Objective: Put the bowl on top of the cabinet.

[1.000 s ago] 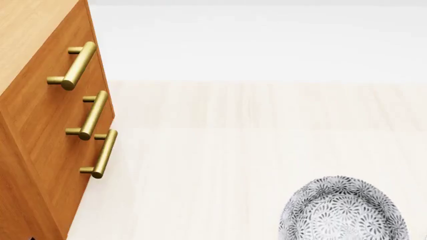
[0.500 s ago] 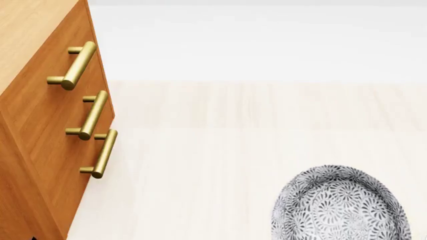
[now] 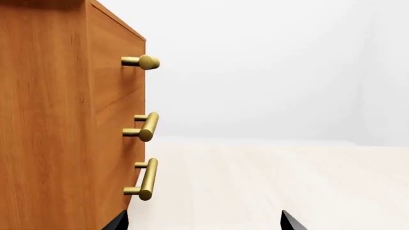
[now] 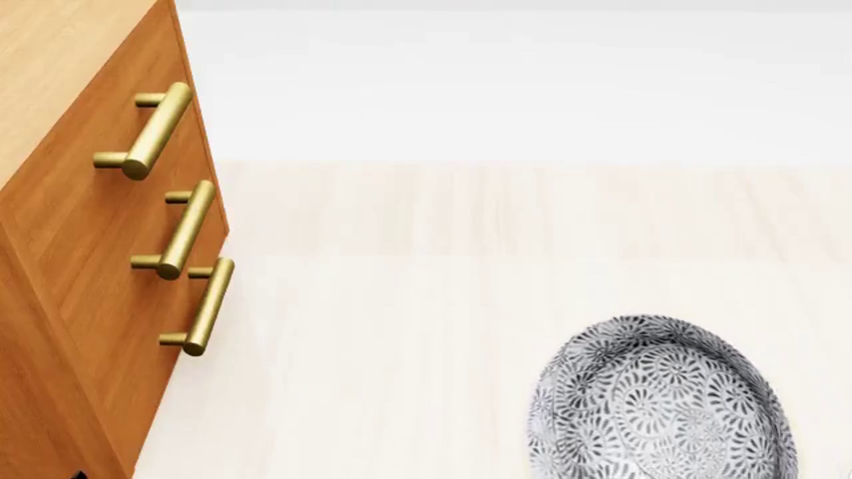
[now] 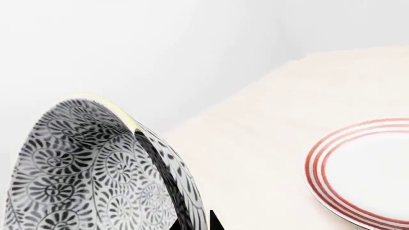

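Although the right end effector [image 5: 191, 224] appears clamped on the bowl [image 4: 659, 399] wall, rigid, glazed, breakable ware may slip; the left end effector [image 3: 201, 223] stands wide.

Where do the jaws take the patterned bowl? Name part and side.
Pinch the bowl at its pale rim, one jaw inside the wall and one outside, coming from the robot's right. The round body looks too wide to span; the thin, steep wall suits a pinch.
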Motion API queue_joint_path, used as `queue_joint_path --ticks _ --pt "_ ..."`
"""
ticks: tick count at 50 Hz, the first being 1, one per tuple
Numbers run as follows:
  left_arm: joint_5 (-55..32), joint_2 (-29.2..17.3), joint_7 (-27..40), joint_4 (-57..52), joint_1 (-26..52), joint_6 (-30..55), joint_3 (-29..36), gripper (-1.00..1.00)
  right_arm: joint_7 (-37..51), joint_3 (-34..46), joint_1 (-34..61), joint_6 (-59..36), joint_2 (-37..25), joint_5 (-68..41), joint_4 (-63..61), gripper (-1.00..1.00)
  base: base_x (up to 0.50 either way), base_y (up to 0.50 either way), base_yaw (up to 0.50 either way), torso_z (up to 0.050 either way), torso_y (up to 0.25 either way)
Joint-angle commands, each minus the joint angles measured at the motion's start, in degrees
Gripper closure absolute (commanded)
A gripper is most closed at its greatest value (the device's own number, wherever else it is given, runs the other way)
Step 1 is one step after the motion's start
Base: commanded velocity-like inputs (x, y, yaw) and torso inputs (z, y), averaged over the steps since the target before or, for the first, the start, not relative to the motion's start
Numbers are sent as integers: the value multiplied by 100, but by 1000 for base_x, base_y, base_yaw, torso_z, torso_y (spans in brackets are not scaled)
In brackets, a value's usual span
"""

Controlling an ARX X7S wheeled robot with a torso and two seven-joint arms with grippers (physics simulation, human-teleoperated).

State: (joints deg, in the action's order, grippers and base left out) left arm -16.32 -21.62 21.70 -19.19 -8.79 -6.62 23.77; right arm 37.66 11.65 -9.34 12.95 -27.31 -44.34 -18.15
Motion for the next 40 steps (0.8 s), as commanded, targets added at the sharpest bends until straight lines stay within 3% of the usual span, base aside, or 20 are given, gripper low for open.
queue_joint_path --ticks 1,40 --pt "-20 -10 6 13 17 0 9 -100 669 193 357 -889 -313 614 -377 100 0 0 0 0 0" --pt "-32 -81 100 -95 -50 -45 13 -100 1461 693 2230 -3311 -744 379 -353 100 0 0 0 0 0"
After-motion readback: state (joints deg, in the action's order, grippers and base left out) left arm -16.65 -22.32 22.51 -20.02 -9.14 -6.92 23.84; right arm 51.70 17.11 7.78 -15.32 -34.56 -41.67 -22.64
